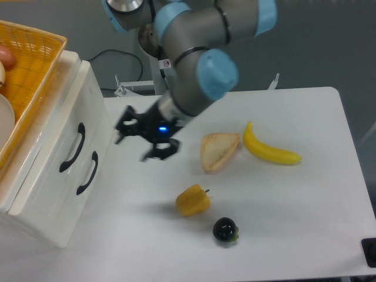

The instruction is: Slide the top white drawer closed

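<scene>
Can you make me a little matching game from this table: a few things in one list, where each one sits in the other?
Things:
1. banana
2. slice of bread
3. yellow pepper
4. basket

Places:
A. on top of the white drawers
B. just left of the banana
C. farthest right of the foods
D. beside the small black fruit

Pairs: 1-C, 2-B, 3-D, 4-A
</scene>
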Robot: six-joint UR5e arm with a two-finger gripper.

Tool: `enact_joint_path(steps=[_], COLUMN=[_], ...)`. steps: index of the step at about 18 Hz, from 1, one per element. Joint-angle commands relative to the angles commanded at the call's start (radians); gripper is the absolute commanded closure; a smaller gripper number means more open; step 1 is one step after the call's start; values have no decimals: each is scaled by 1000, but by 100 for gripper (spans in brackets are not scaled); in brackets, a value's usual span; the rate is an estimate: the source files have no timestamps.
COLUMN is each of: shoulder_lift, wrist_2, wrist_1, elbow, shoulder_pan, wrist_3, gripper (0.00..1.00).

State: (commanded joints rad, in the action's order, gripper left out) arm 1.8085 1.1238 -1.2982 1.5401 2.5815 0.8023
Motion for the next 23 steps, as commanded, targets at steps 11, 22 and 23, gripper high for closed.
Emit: enact_joint_path(steps=[11, 22, 23], shoulder_lift=[78, 219, 219], wrist_2=[345, 487, 488], wrist_1=[99, 117, 119], elbow=[-69, -135, -137], shoulder_pan=[267, 391, 391], wrist_3=[611, 986, 985], gripper=[0, 0, 0])
